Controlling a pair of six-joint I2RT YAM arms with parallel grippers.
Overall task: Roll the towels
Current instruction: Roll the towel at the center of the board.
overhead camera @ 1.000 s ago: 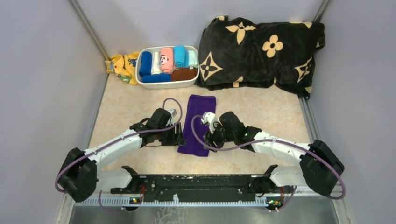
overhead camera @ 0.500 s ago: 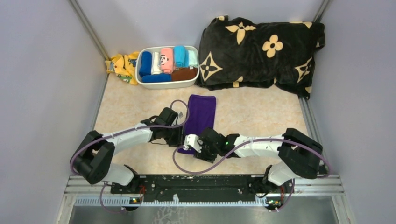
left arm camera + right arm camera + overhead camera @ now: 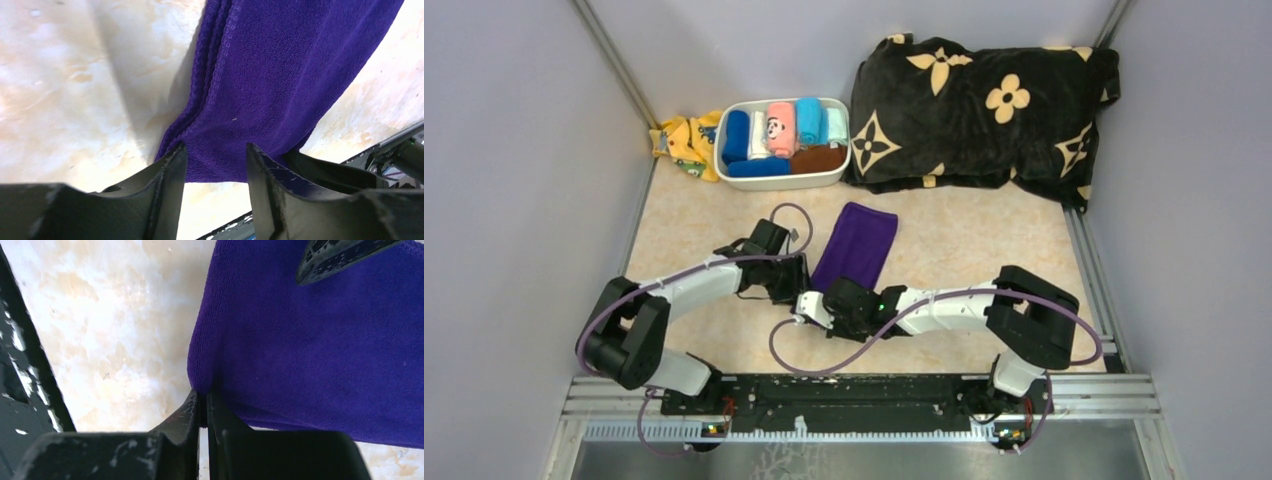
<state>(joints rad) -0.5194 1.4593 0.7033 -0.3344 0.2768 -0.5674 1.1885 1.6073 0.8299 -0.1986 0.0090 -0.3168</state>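
The purple towel (image 3: 859, 245) lies flat and slanted on the table, its near end hidden under both grippers. My right gripper (image 3: 822, 300) is shut on the towel's near corner (image 3: 210, 375), the jaws pressed together on the hem. My left gripper (image 3: 215, 167) stands open at the towel's near edge (image 3: 220, 165), one fingertip (image 3: 172, 165) at the left side of the cloth. Its other finger (image 3: 340, 255) shows over the towel in the right wrist view. The pink panda-print towel (image 3: 780, 128) sits rolled in the white basket (image 3: 782, 183).
The basket holds several other rolled towels. A yellow patterned cloth (image 3: 686, 140) lies to its left. A big black blanket with tan flowers (image 3: 984, 105) fills the back right. Grey walls close both sides, and a black rail (image 3: 854, 388) runs along the near edge.
My right gripper has swung left to the towel's near corner and shut on it. The towel's near end has shifted left, so it now lies slanted. The left gripper backed slightly left.
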